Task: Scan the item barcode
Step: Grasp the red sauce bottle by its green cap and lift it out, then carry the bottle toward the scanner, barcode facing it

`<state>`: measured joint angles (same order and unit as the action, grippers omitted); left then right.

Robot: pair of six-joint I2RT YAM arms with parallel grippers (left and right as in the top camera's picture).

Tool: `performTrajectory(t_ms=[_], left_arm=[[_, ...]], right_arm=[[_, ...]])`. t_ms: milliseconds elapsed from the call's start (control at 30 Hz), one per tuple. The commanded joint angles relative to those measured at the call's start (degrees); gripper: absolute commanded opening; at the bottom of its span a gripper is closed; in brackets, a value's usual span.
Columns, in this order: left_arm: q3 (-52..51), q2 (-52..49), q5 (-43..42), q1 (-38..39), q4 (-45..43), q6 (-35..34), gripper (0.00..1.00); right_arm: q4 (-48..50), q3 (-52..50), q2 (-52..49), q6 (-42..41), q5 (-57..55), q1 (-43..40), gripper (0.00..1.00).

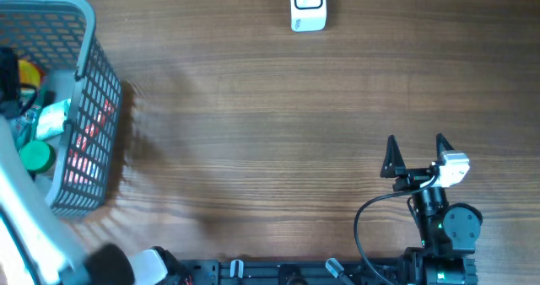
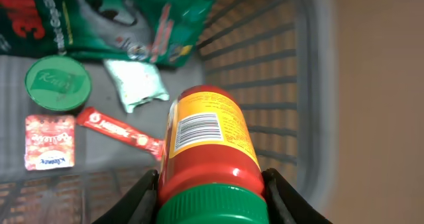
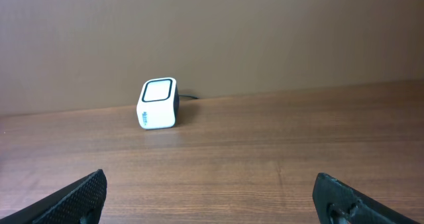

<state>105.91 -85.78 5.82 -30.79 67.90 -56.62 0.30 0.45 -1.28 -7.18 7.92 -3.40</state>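
The item is a red bottle (image 2: 209,144) with a green cap and a yellow label. Its barcode (image 2: 199,130) faces the left wrist camera. My left gripper (image 2: 211,191) is shut on the bottle just above the cap and holds it over the inside of the grey basket (image 2: 311,85). The white barcode scanner (image 1: 308,5) stands at the table's far edge, and it also appears ahead in the right wrist view as a small white scanner (image 3: 158,104). My right gripper (image 1: 416,154) is held still well above the table at the front right, wide open with nothing between its fingers.
The grey mesh basket (image 1: 84,108) stands at the left edge of the table. In it lie a round green lid (image 2: 57,83), a green bag (image 2: 132,18), a pale green packet (image 2: 137,85), a red stick pack (image 2: 119,129) and a red sachet (image 2: 50,141).
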Motion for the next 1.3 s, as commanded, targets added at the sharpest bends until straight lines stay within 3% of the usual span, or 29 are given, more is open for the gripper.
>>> performTrajectory(t_ms=[0,300,400,633,767,1067,1267], left_arm=[[0.31,8.87,-4.66,-0.2,-1.49,0.87,0.31],[0.31,20.22,-22.38,-0.09,-2.69,0.87,0.32],[0.31,21.46,-25.35,1.84,0.52,0.9,0.27],[0.28,20.59,-24.9,13.22,7.89,1.01,0.29],[0.28,18.16,-20.48,21.49,8.92,0.9,0.3],[0.28,5.38,-8.0,41.2,12.09,0.94,0.32],[0.28,-4.26,-5.68,48.06,12.5,0.92,0.32]], right_arm=[[0.2,-0.09,-0.02,1.03,0.31,0.33,1.0],[0.2,-0.09,-0.02,1.03,0.31,0.33,1.0],[0.17,-0.09,-0.02,1.03,0.31,0.33,1.0],[0.2,-0.09,-0.02,1.01,0.31,0.33,1.0],[0.2,-0.09,-0.02,1.03,0.31,0.33,1.0],[0.2,-0.09,-0.02,1.03,0.28,0.33,1.0],[0.17,-0.09,-0.02,1.03,0.31,0.33,1.0]])
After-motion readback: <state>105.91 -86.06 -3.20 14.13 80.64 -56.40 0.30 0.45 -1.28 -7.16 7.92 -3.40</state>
